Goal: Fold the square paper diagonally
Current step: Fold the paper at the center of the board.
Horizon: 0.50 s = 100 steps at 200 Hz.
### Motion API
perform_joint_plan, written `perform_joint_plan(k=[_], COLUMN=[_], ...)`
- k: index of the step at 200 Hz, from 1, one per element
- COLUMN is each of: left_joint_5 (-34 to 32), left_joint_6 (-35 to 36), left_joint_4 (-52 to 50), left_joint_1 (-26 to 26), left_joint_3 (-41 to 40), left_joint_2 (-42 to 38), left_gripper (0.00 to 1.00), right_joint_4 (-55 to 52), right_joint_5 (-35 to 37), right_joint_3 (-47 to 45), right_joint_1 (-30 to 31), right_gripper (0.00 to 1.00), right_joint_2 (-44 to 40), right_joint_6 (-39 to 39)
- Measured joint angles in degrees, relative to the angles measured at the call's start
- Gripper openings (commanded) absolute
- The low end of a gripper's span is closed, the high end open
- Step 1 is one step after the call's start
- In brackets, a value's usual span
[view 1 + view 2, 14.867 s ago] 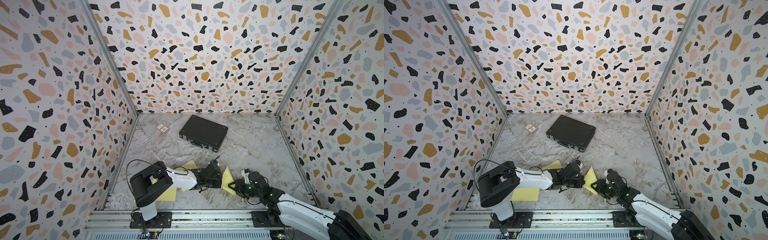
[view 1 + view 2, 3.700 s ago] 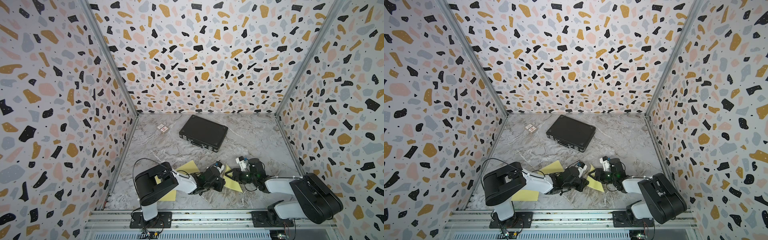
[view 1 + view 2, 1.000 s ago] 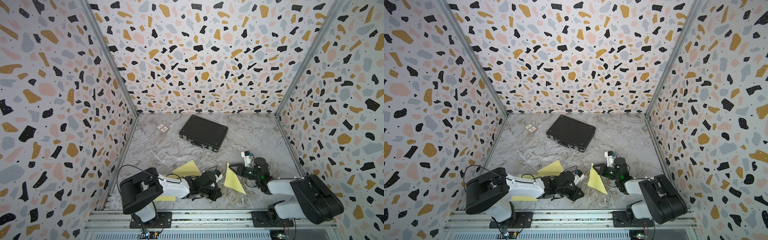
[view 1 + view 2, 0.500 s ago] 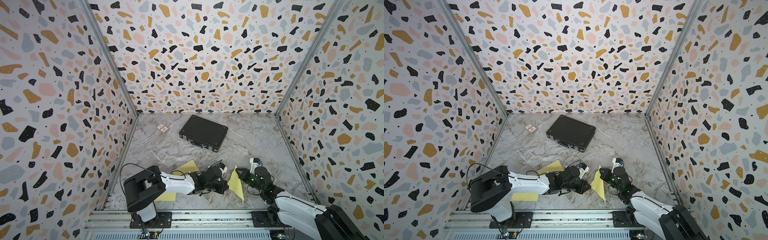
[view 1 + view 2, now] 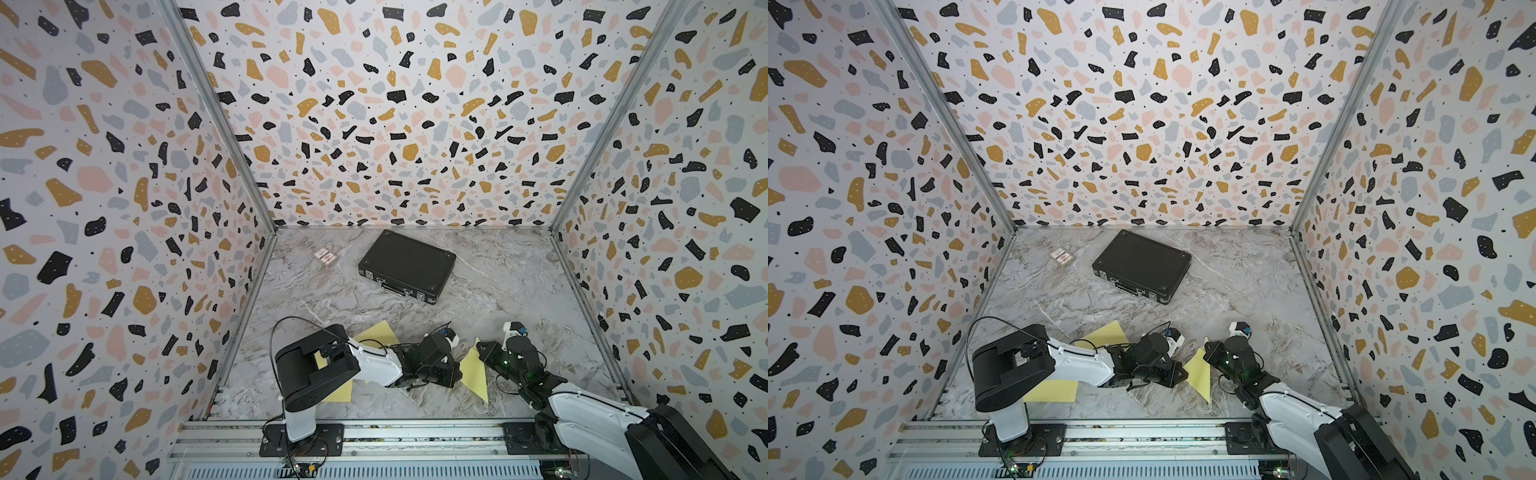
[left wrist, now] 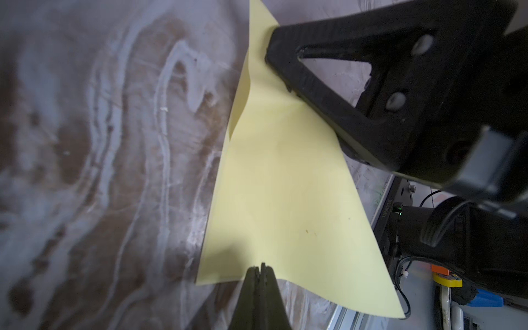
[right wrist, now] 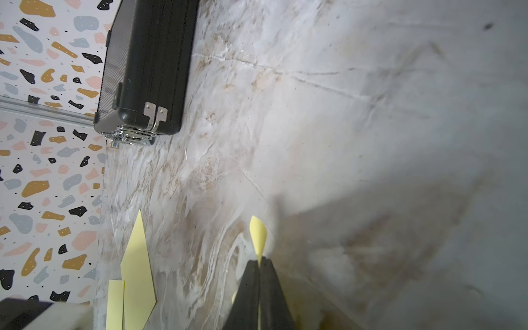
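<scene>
Paper [image 6: 285, 185]: R end effector [image 7: 259, 259] pinches, L end effector [image 6: 260, 266] closed.

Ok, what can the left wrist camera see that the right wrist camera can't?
Only the left wrist camera shows the yellow paper spread wide as a triangle, with the left tool shut on its edge and the right tool pinching its tip. Only the right wrist camera shows the black case, the speckled wall and another yellow sheet. Both show the marble table and the pinched paper.
</scene>
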Motion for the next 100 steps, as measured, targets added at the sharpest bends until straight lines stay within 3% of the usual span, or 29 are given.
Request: perform_joint_plan(k=[100], left_joint_5=[0.02], left_joint_6=[0.26], left_joint_4=[2.54], left_joint_1=[0.00], left_joint_3=[1.27], left_joint_2=[2.51], left_gripper=[0.00], right_joint_4=[-3.48], right_joint_5=[0.42], right_joint_3=[-1.51], right_joint_1=[0.07], right_gripper=[0.15], right_joint_2=[-6.84], right_joint_6=[-0.87])
